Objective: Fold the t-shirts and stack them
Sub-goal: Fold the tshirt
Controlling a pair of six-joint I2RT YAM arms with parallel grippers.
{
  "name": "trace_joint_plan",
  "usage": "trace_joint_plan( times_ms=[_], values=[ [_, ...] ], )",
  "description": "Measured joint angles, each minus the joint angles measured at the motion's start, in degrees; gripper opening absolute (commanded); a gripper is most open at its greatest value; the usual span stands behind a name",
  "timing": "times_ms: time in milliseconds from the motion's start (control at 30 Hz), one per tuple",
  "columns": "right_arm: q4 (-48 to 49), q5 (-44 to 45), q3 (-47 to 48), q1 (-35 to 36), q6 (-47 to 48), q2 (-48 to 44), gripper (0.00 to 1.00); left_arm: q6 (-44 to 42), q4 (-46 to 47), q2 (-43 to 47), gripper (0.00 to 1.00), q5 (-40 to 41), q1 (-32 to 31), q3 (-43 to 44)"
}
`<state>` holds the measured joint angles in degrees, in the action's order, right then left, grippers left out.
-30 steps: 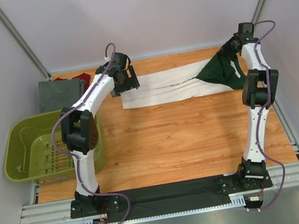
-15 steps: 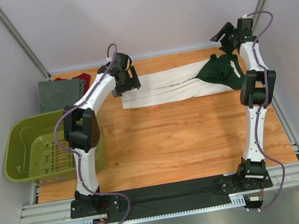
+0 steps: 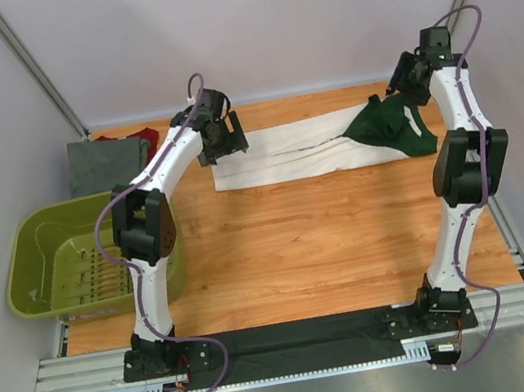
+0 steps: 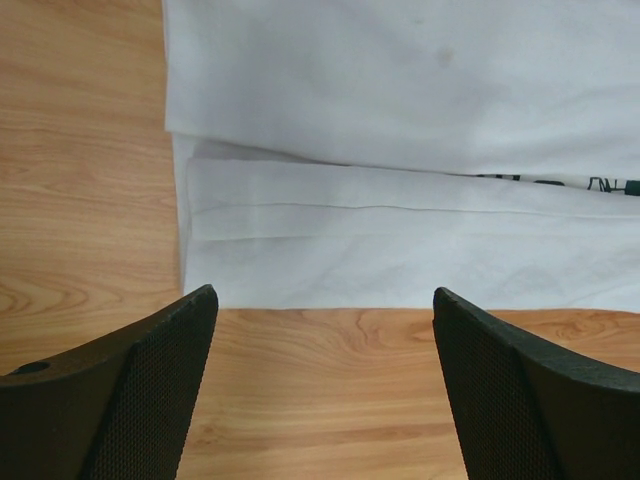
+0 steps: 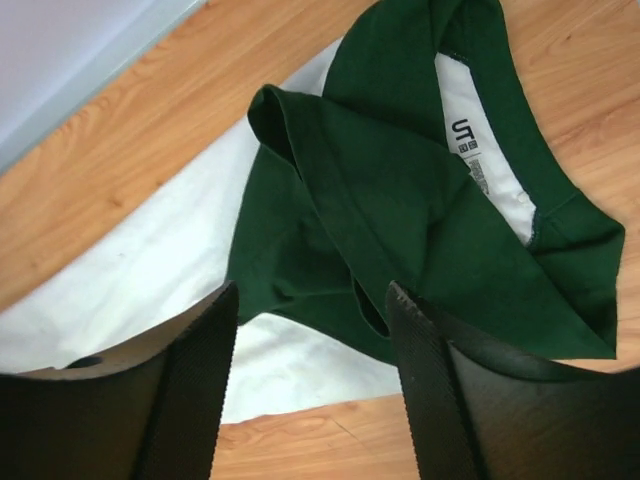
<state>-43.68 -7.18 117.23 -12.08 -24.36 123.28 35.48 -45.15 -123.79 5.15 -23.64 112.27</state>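
A white t-shirt (image 3: 285, 153) with a dark green collar and shoulder part (image 3: 386, 123) lies along the back of the table, folded lengthwise into a long strip. My left gripper (image 3: 225, 142) hovers at its left hem end, open. In the left wrist view the gripper (image 4: 325, 295) has only bare wood between its jaws, just short of the white hem (image 4: 400, 240). My right gripper (image 3: 402, 80) is open over the rumpled green shoulder part (image 5: 400, 200), holding nothing. The grey t-shirt (image 3: 106, 163) lies folded at the back left, on top of the dark red one (image 3: 141, 134).
An olive-green plastic basket (image 3: 24, 258) stands at the left, beside the left arm. Walls close the table at the back and both sides. Wooden tabletop (image 3: 310, 238) stretches between the shirt and the arm bases.
The right gripper has opened and let go of the green shoulder part, which dropped flat onto the table. That gripper rose and shifted slightly right. The left gripper has stayed put.
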Motion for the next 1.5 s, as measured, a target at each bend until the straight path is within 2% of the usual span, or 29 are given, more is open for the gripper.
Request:
trace_joint_plan(
  times_ms=[167,367,400,500,567,667,833,1033,1167,1300,1333,1400,1500],
  values=[
    [-2.2,5.0,-0.8,3.7,7.8,0.3,0.57,0.1,0.0,-0.2,0.94,-0.9,-0.1,0.0],
    [-4.2,10.4,3.1,8.7,14.3,7.7,0.51,-0.6,0.2,-0.3,0.94,-1.5,-1.0,0.7],
    [-4.5,11.3,3.8,9.1,15.0,8.9,0.47,-1.0,0.4,-0.4,0.94,-1.7,-1.2,1.2],
    [-5.2,14.0,5.0,9.0,16.8,11.2,0.38,-2.3,1.9,-0.5,0.94,-2.4,-2.3,2.9],
    [-5.4,15.8,5.0,8.6,17.4,11.6,0.36,-3.3,3.7,-0.5,0.94,-3.1,-3.1,3.9],
    [-5.4,18.7,5.1,7.8,18.0,11.7,0.26,-4.7,7.2,-0.5,0.94,-4.6,-4.3,4.4],
    [-5.4,22.8,5.4,7.0,18.2,11.8,0.21,-5.6,9.8,-2.7,0.93,-5.9,-5.4,5.9],
    [-3.0,21.8,6.0,6.2,17.8,12.2,0.2,-5.8,9.8,-7.2,0.93,-6.4,-5.2,6.8],
    [-1.0,18.3,7.0,5.9,15.3,13.7,0.13,-5.3,7.5,-9.1,0.93,-3.9,-4.9,7.1],
    [1.4,13.2,5.0,5.0,9.2,14.0,0.14,-3.7,6.8,-10.8,0.85,-3.6,-4.1,8.0],
    [3.1,12.3,2.9,4.6,7.9,13.2,0.13,-3.3,6.9,-11.4,0.79,-3.6,-3.8,8.6],
    [5.2,11.1,-1.2,3.5,5.7,11.9,0.02,-2.4,7.3,-13.0,0.72,-3.7,-3.2,10.3],
    [6.7,10.3,-4.1,1.6,3.7,11.5,0.0,-0.7,8.1,-15.1,0.63,-4.1,-2.3,11.4]
  ],
)
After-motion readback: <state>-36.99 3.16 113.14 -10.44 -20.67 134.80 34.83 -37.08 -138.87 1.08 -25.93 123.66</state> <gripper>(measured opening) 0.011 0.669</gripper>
